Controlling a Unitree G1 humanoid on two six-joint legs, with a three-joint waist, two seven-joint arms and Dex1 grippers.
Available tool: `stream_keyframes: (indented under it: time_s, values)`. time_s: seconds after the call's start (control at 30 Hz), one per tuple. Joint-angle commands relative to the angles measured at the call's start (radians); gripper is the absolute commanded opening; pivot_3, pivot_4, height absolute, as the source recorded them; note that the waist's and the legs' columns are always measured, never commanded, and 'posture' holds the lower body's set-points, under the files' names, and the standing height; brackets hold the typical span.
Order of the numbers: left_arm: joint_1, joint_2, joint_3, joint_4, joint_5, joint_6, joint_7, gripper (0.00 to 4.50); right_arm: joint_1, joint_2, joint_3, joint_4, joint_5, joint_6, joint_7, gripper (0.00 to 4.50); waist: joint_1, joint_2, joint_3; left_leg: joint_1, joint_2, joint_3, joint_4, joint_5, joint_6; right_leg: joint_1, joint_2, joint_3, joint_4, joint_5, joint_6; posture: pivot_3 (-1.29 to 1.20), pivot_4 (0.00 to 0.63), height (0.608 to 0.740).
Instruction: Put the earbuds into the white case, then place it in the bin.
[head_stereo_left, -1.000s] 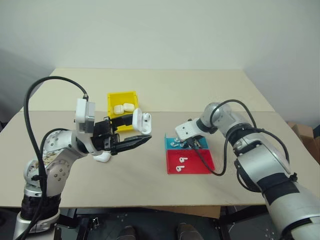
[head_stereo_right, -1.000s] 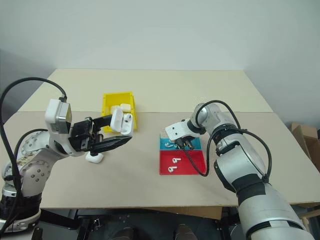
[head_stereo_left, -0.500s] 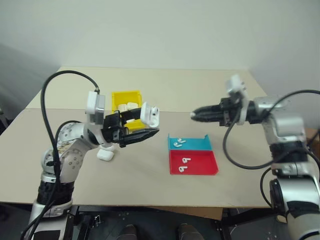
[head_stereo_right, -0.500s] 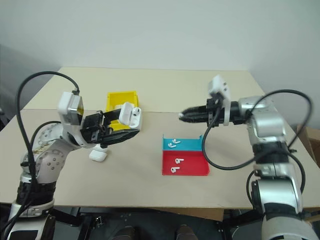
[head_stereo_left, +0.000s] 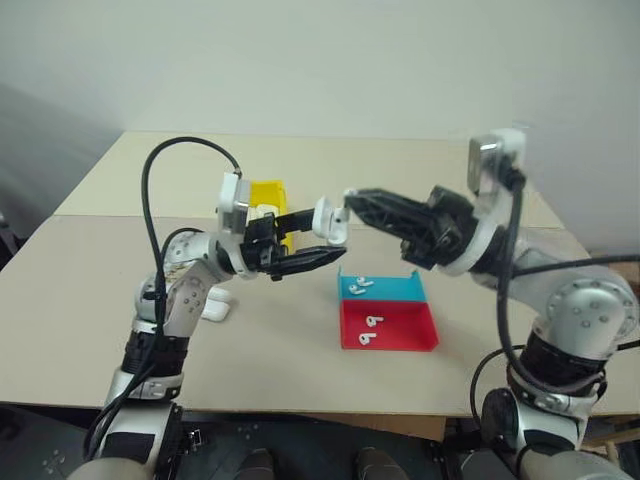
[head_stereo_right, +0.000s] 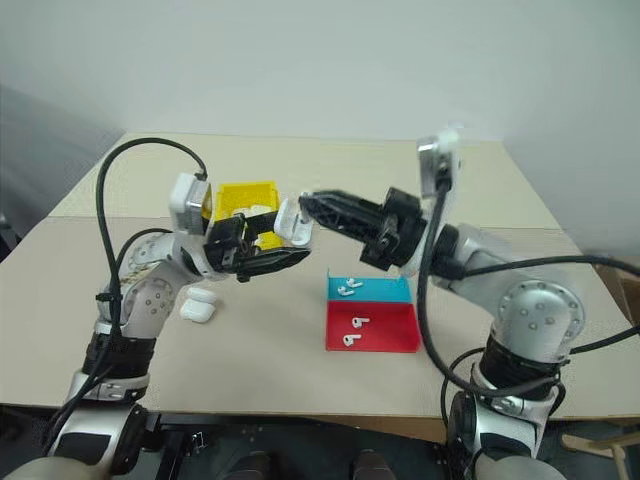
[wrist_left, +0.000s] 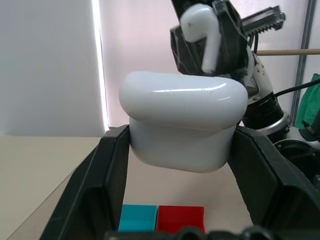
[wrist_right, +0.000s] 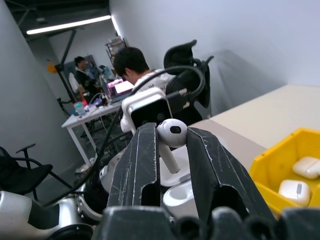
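Earbud poised over open case, above the surface

Left end effector (head_stereo_left: 318, 243) clamps the glossy rounded white case (head_stereo_left: 330, 218), lid open, just right of the yellow plastic bin (head_stereo_left: 268, 192). Right end effector (wrist_right: 170, 150) pinches a smooth earbud (wrist_right: 171, 134) w/ short stem just above it. Two cases lie in bin; more earbuds in blue-red tray (head_stereo_left: 385, 322).
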Motion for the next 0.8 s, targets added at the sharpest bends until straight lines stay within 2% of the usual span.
stream_keyframes:
  time_s: [0.03, 0.53, 0.8]
  values:
    - [-0.027, -0.003, 0.008, -0.011, 0.003, -0.023, -0.016, 2.77, 0.005, -0.024, 0.024, -0.044, 0.043, -0.047, -0.032, 0.63, -0.002, 0.000, 0.000, 0.000, 0.000, 0.000, 0.000, 0.000, 0.000, 0.000, 0.000, 0.000, 0.000, 0.000, 0.000, 0.00, 0.150, 0.740]
    - [-0.003, 0.000, 0.027, -0.043, 0.006, -0.016, -0.005, 2.77, 0.080, -0.142, 0.163, -0.067, -0.004, -0.164, -0.005, 0.63, -0.001, 0.000, 0.000, 0.000, 0.000, 0.000, 0.000, 0.000, 0.000, 0.000, 0.000, 0.000, 0.000, 0.000, 0.000, 0.00, 0.150, 0.740]
    - [0.002, 0.003, 0.028, -0.058, 0.001, -0.014, -0.001, 2.77, 0.084, -0.153, 0.184, -0.051, -0.009, -0.214, -0.007, 0.63, 0.000, 0.000, 0.000, 0.000, 0.000, 0.000, 0.000, 0.000, 0.000, 0.000, 0.000, 0.000, 0.000, 0.000, 0.000, 0.00, 0.150, 0.740]
